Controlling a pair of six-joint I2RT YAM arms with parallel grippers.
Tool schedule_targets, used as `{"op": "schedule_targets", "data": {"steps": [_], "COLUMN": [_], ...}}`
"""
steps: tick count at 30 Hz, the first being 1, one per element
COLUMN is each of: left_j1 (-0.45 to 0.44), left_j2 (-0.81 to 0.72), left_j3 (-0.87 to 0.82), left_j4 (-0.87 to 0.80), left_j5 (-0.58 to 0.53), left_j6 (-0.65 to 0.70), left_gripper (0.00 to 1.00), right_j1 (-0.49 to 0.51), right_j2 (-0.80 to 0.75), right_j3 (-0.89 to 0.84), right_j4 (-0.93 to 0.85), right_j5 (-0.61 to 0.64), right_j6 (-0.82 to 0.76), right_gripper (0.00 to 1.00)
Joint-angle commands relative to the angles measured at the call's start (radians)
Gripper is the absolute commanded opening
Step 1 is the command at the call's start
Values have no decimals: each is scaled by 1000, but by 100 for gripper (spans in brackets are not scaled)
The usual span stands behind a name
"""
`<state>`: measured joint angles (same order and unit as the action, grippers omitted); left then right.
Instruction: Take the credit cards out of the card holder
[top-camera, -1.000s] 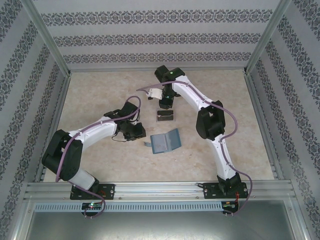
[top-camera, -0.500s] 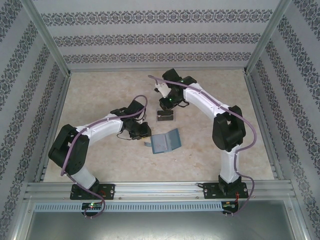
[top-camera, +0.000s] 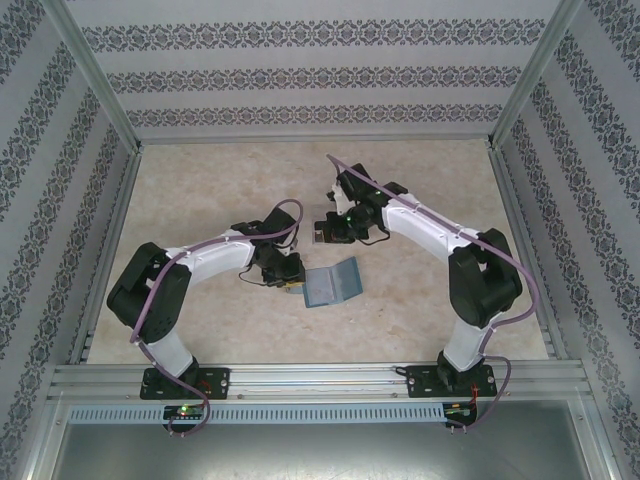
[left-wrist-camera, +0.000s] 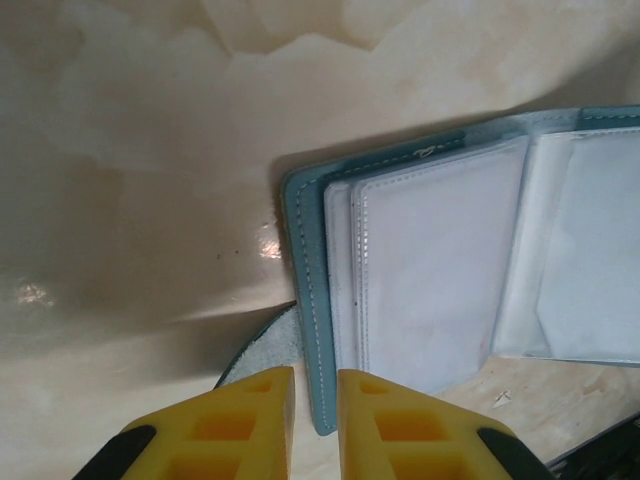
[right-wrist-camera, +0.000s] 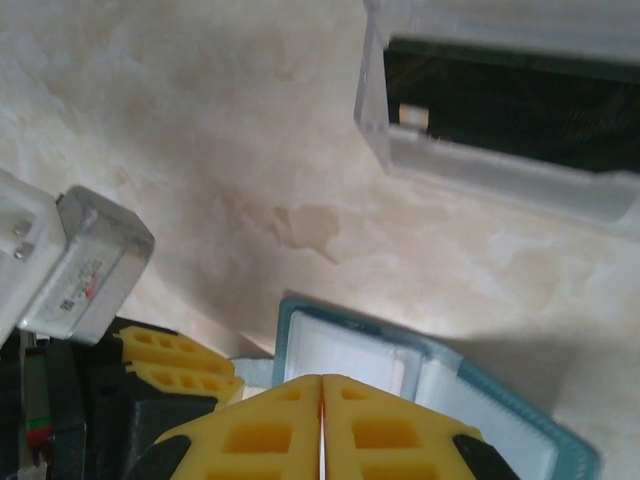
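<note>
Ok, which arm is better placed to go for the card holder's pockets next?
Probably left: the left tool sits at the card holder's open left edge, pockets straight ahead. The right tool hangs shut over one corner.

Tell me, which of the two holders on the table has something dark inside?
The clear plastic box; the open teal card holder has pale pockets.

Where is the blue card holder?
In the top view the card holder lies open near the middle of the table, just nearer than the clear box.
</note>
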<state>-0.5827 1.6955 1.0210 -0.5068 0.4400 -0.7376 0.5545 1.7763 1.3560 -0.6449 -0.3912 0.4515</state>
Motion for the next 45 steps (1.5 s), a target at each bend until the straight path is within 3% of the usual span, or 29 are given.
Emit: {"op": "schedule_targets", "data": {"steps": [1, 23, 45], "left_j1": [-11, -11, -11], "left_j2": [6, 58, 61], "left_j3": [-21, -57, -62], "left_j4": [3, 16, 20], "left_j5": [-29, -47, -37], "left_j6": [27, 54, 63], "left_gripper": [18, 11, 10], "right_j1": [36, 206, 224], "right_j2": [-35, 68, 135], "right_j3": [-46, -121, -145], "right_j4": [10, 99, 56], "right_j5": [-13, 0, 97], "right_j6": [78, 223, 226], "right_gripper": [10, 21, 34]}}
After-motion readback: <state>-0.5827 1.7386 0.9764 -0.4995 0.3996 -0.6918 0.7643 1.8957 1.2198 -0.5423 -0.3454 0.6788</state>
